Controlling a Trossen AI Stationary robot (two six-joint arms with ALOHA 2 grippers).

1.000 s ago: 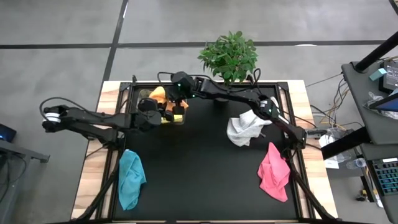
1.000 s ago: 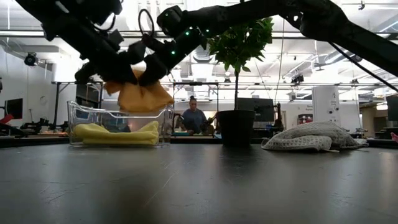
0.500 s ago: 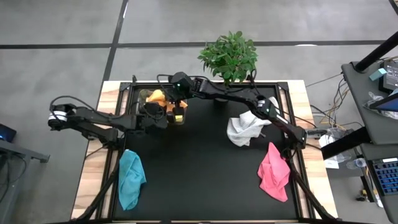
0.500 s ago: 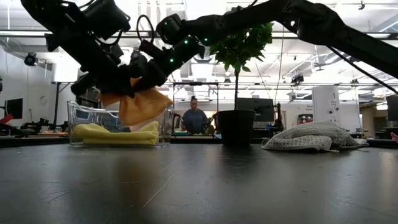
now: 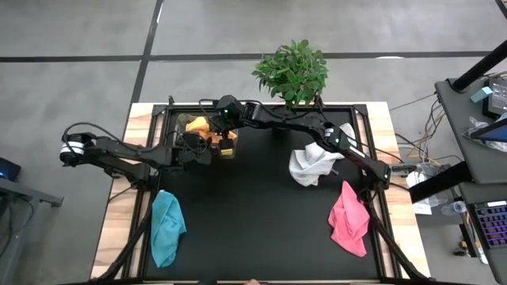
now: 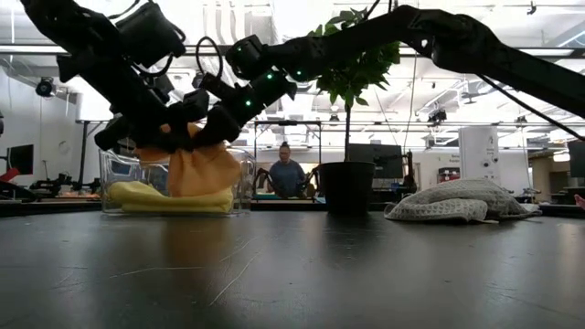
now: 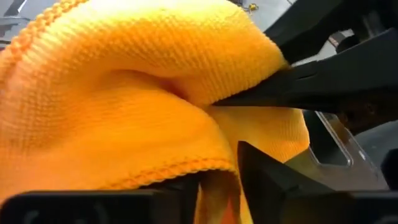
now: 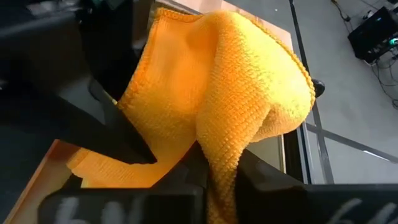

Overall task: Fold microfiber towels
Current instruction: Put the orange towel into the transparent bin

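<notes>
Black tabletop, bunched waffle-knit orange towel point(image 6: 203, 169) over clear box point(image 6: 117, 174), both pincers clamped on it.

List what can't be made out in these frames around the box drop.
- Clear box: the inside is hidden in the high view by both arms; the low view shows only the yellow towel lying inside.
- Orange towel: its lower edge is hidden behind the box wall in the low view; contact with the yellow towel is unclear.
- Left gripper: cloth fills its wrist view; its grip is unclear.
</notes>
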